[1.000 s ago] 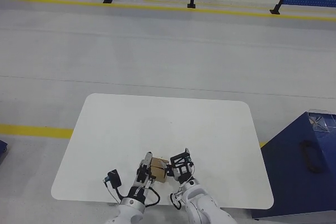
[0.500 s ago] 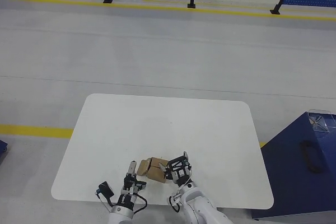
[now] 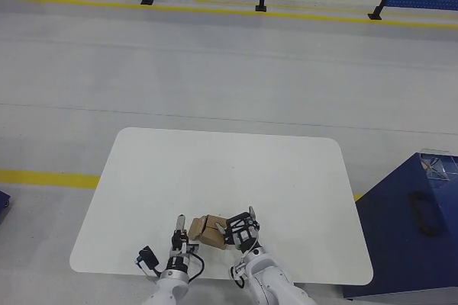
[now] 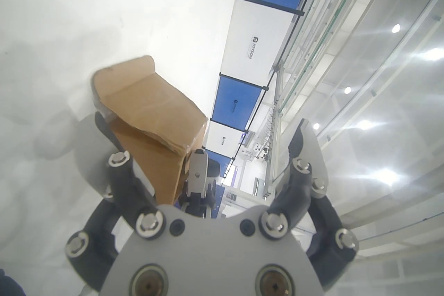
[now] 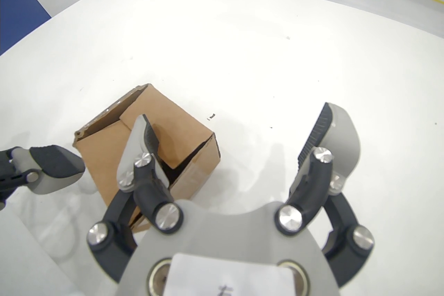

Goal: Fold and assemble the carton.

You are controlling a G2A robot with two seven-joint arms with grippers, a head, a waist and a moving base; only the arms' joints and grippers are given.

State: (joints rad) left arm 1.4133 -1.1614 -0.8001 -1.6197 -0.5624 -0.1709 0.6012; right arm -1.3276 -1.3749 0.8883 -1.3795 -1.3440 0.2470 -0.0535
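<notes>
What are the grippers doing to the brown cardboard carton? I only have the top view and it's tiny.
Observer: The right gripper is open, one finger at the near end of the brown cardboard carton.
Operator: And the left?
Observer: The left gripper is open too, one finger beside a rounded flap.
Operator: Is the carton closed up?
Observer: No, the end facing the right gripper gapes, dark inside.

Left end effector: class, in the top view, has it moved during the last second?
Yes. The left end effector has drawn back leftward off the carton, nearer the left edge of the table.
</notes>
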